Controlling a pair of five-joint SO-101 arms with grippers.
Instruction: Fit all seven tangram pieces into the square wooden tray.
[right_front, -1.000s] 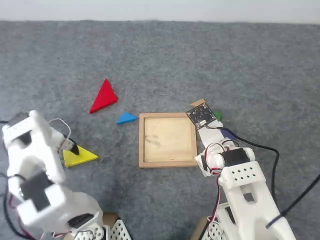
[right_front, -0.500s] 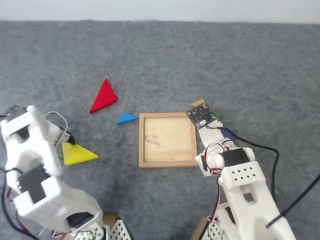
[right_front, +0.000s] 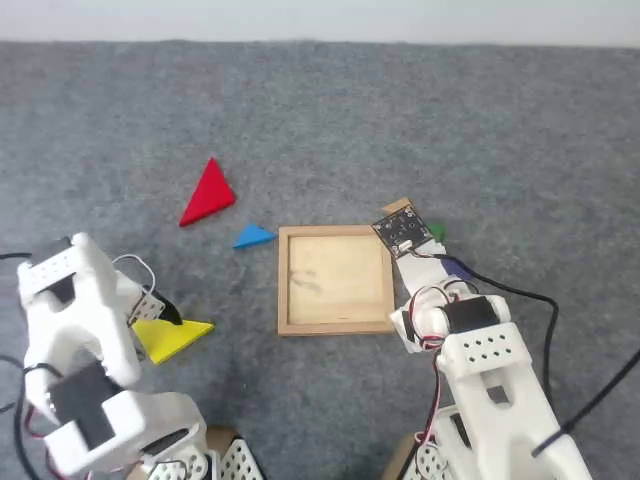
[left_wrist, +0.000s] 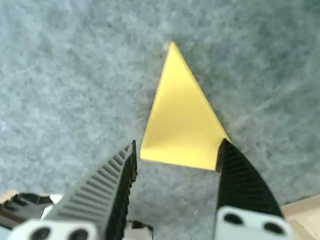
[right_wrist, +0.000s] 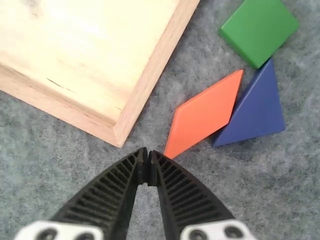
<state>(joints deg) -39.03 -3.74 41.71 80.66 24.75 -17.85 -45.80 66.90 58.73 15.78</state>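
One flat yellow triangle (left_wrist: 180, 115) (sharp-cornered), left gripper (left_wrist: 177, 145) wide astride it, right gripper (right_wrist: 148, 159) closed.

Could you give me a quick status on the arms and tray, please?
Left gripper open, jaws flanking yellow triangle. Right gripper shut, empty, by tray corner. No pieces in tray yet. Nothing blocking.

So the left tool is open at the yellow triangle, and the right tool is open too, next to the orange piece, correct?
Not quite: the right tool is shut, jaws pressed together, as the right wrist view shows. It does sit next to the orange piece, and the left tool is open at the yellow triangle.
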